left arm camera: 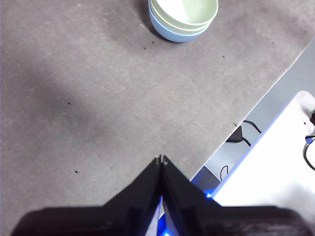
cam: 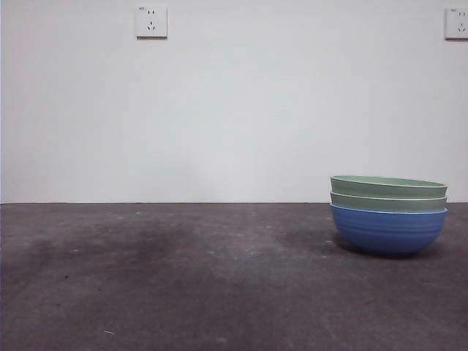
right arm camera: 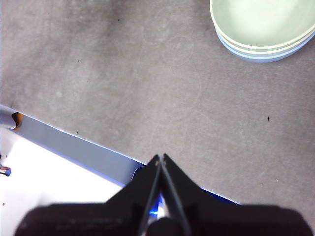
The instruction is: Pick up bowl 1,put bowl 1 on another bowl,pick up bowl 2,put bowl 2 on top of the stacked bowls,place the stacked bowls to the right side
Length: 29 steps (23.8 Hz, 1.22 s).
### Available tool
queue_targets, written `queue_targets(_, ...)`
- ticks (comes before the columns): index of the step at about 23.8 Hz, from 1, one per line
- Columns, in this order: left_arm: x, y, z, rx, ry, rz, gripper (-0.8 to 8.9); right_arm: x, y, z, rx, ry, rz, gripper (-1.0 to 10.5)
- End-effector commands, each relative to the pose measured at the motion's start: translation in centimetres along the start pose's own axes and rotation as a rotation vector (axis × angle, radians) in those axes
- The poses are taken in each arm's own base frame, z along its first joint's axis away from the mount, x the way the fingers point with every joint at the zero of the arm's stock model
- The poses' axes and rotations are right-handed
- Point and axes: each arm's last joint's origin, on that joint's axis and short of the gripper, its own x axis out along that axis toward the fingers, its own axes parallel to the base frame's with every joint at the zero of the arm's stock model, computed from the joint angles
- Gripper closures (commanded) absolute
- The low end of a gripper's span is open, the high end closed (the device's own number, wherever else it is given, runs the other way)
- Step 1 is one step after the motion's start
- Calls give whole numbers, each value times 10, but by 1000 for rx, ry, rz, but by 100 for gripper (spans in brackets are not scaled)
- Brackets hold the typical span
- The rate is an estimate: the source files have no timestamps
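The stacked bowls (cam: 388,212) stand on the right part of the table: two sage-green bowls (cam: 388,187) nested in the blue bowl (cam: 387,229). In the left wrist view the stacked bowls (left arm camera: 183,18) lie far off from my left gripper (left arm camera: 162,159), which is shut with nothing in it. The right wrist view shows the stacked bowls (right arm camera: 263,27) at some distance from my right gripper (right arm camera: 160,157), also shut and empty. Neither gripper appears in the front view.
The dark grey tabletop (cam: 183,278) stretches left of the stack. A white wall with two sockets (cam: 151,21) stands behind. The table edge and a white base with cables (left arm camera: 275,162) show near the left gripper.
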Motion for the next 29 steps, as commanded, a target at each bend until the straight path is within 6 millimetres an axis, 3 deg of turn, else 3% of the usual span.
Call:
queue_targets(1,-1,0,0,12,-2,-1,817,1,0,-1,-10,2,-3,944)
queue_targets(12,-3,1,1,37,-28,13,817,1,0,-1,-10,2,-3,944)
queue_targets(14,-17,5,9,119,-190,114,817,1,0,-1,-10,2,-3,944)
queue_targets(18,-70,13,20,257,-693,319,817,1,0,-1,-10,2,-3,944)
queue_targets(20,-85,19,6,274,-882,447,817,1,0,-1,-10,2,-3,944)
queue_targets(22,-87,25,-21,287,-1013,575,817,1,0,-1,-10,2,-3,944)
queue_targets(25,-71,32,-63,279,-1075,702,817,1,0,-1,-10,2,-3,944)
queue_targets(29,-37,45,-117,182,-1054,886,817,1,0,-1,-10,3,-3,944)
